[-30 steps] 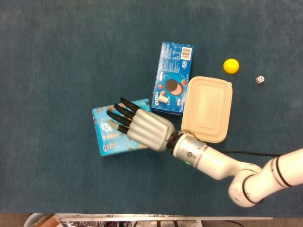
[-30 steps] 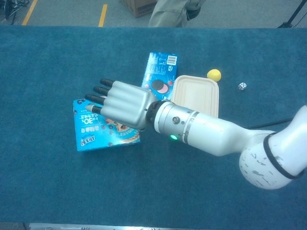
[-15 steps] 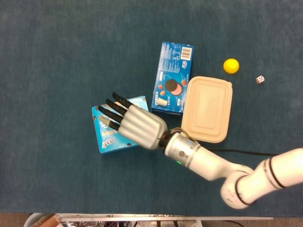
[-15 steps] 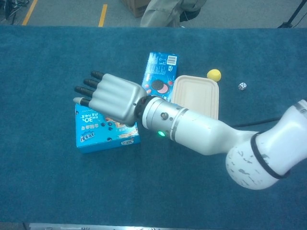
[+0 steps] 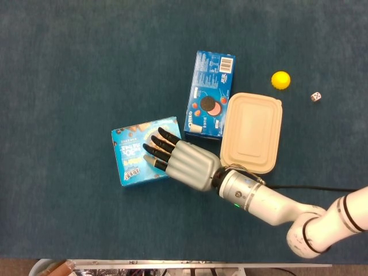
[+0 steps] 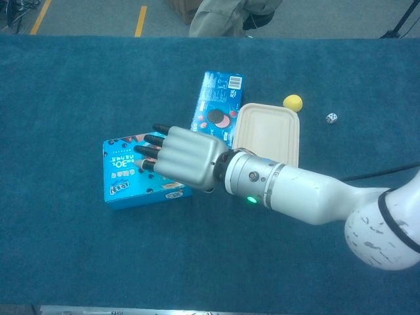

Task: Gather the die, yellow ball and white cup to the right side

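ball: yellow ball (image 5: 280, 80), round, far right of right hand (image 5: 183, 163)
die: die (image 5: 315, 96) white w/ dots, just past ball
hand: fingers straight, apart, grasping nothing, over blue box (image 5: 133, 155)
room: bare cloth (image 5: 86, 69) left + fwd of hand

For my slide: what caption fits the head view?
Right hand open above a blue box; ball and die far right.

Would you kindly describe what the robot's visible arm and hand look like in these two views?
The right hand has a ribbed silver-grey back and black fingers. Behind it comes a metallic silver wrist cuff with a small green light, then a glossy white arm with a black ring at a speckled joint. A thin black cable trails beside it.
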`<action>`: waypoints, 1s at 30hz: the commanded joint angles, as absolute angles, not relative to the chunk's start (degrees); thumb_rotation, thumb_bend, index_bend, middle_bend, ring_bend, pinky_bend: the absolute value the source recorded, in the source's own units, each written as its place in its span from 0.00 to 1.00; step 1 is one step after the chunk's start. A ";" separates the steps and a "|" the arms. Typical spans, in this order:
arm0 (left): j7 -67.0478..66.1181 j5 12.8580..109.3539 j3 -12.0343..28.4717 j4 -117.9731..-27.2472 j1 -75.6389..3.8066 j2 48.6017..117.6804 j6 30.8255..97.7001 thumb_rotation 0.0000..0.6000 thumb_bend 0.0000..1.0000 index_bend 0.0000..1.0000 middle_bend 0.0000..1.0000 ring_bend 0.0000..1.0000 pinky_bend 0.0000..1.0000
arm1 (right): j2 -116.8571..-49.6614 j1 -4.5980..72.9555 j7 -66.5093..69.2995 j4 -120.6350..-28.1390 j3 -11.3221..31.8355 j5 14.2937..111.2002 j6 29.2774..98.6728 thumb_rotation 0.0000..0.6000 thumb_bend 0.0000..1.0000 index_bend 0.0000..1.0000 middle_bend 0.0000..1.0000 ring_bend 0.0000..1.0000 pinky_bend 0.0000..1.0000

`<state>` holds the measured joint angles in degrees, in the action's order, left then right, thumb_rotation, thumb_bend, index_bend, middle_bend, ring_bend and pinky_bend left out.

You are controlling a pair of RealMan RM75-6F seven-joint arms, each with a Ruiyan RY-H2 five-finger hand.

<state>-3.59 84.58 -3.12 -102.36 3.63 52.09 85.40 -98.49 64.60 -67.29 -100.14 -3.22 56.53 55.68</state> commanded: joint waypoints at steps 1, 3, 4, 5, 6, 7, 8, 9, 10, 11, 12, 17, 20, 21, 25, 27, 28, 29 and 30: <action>-3.60 84.49 -3.14 -102.42 3.64 52.01 85.38 0.84 0.29 0.34 0.38 0.33 0.19 | -100.06 64.69 -68.01 -98.07 -3.23 56.25 55.64 1.00 0.00 0.00 0.03 0.00 0.08; -3.59 84.44 -3.14 -102.45 3.62 51.94 85.32 0.84 0.29 0.34 0.38 0.33 0.19 | -100.93 64.79 -68.36 -97.00 -2.98 55.86 55.62 1.00 0.00 0.00 0.03 0.00 0.08; -3.56 84.42 -3.15 -102.47 3.61 51.90 85.28 0.84 0.29 0.34 0.38 0.33 0.19 | -101.57 64.87 -68.57 -96.19 -2.69 55.71 55.73 1.00 0.00 0.00 0.03 0.00 0.08; -3.54 84.41 -3.16 -102.48 3.60 51.88 85.26 0.84 0.29 0.34 0.38 0.33 0.19 | -102.04 64.90 -68.64 -95.60 -2.42 55.60 55.82 1.00 0.00 0.00 0.03 0.00 0.08; -3.53 84.39 -3.16 -102.50 3.60 51.86 85.25 0.84 0.29 0.34 0.38 0.33 0.19 | -102.50 64.93 -68.58 -95.01 -2.08 55.46 55.91 1.00 0.00 0.00 0.03 0.00 0.08; -3.51 84.36 -3.16 -102.49 3.62 51.84 85.26 0.84 0.29 0.34 0.38 0.33 0.19 | -102.96 64.96 -68.53 -94.43 -1.71 55.39 56.05 1.00 0.00 0.00 0.03 0.00 0.08; -3.49 84.33 -3.18 -102.48 3.64 51.83 85.26 0.84 0.29 0.34 0.38 0.33 0.19 | -103.53 65.02 -68.50 -93.66 -1.22 55.36 56.24 1.00 0.00 0.00 0.03 0.00 0.08; -3.48 84.31 -3.18 -102.47 3.65 51.82 85.26 0.84 0.29 0.34 0.38 0.33 0.19 | -103.96 65.06 -68.47 -93.10 -0.83 55.31 56.39 1.00 0.00 0.00 0.03 0.00 0.08; -3.47 84.24 -3.19 -102.44 3.66 51.80 85.24 0.84 0.29 0.34 0.38 0.33 0.19 | -104.55 65.15 -68.49 -92.31 -0.34 55.32 56.57 1.00 0.00 0.00 0.03 0.00 0.08; -3.47 84.21 -3.19 -102.44 3.67 51.79 85.23 0.84 0.29 0.34 0.38 0.33 0.19 | -104.98 65.23 -68.53 -91.73 -0.02 55.26 56.64 1.00 0.00 0.00 0.03 0.00 0.08; -3.48 84.18 -3.18 -102.44 3.67 51.80 85.23 0.84 0.29 0.34 0.38 0.33 0.19 | -105.43 65.32 -68.63 -91.19 0.30 55.15 56.70 1.00 0.00 0.00 0.03 0.00 0.08; -3.72 84.12 -3.20 -102.63 3.56 51.72 85.03 0.84 0.29 0.34 0.38 0.33 0.19 | -108.30 66.05 -69.97 -87.85 2.17 54.93 57.57 1.00 0.00 0.00 0.03 0.00 0.08; -3.77 84.21 -3.18 -102.70 3.62 51.61 85.25 0.84 0.29 0.34 0.38 0.33 0.19 | -108.92 65.96 -69.75 -87.23 3.45 54.16 58.12 1.00 0.00 0.00 0.04 0.00 0.08; -3.75 84.18 -3.19 -102.69 3.66 51.58 85.30 0.84 0.29 0.34 0.38 0.33 0.19 | -108.73 65.87 -69.50 -87.35 3.75 54.06 58.23 1.00 0.00 0.00 0.04 0.00 0.08; -3.67 83.84 -3.21 -102.58 3.74 51.52 85.21 0.84 0.29 0.34 0.38 0.33 0.19 | -106.76 65.33 -67.99 -89.01 4.61 54.34 58.67 1.00 0.00 0.00 0.04 0.00 0.08; -3.78 83.84 -3.21 -102.66 3.61 51.60 84.98 0.84 0.29 0.34 0.38 0.33 0.19 | -105.59 65.02 -67.39 -89.85 4.74 54.55 58.83 1.00 0.00 0.00 0.04 0.00 0.08; -3.84 83.94 -3.22 -102.74 3.56 51.61 84.93 0.84 0.29 0.34 0.38 0.33 0.19 | -105.03 64.86 -67.00 -90.31 4.86 54.45 58.82 1.00 0.00 0.00 0.04 0.00 0.08; -3.92 84.08 -3.23 -102.81 3.51 51.61 84.94 0.84 0.29 0.34 0.38 0.33 0.19 | -104.20 64.59 -66.29 -91.02 5.10 54.47 58.92 1.00 0.00 0.00 0.05 0.00 0.08; -3.99 84.14 -3.23 -102.86 3.50 51.59 84.98 0.84 0.29 0.34 0.38 0.33 0.19 | -103.51 64.35 -65.54 -91.63 5.26 54.70 59.00 1.00 0.00 0.00 0.05 0.00 0.08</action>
<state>-3.99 84.13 -3.22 -102.86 3.51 51.59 84.97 -104.39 64.76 -66.42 -90.81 4.93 54.50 58.84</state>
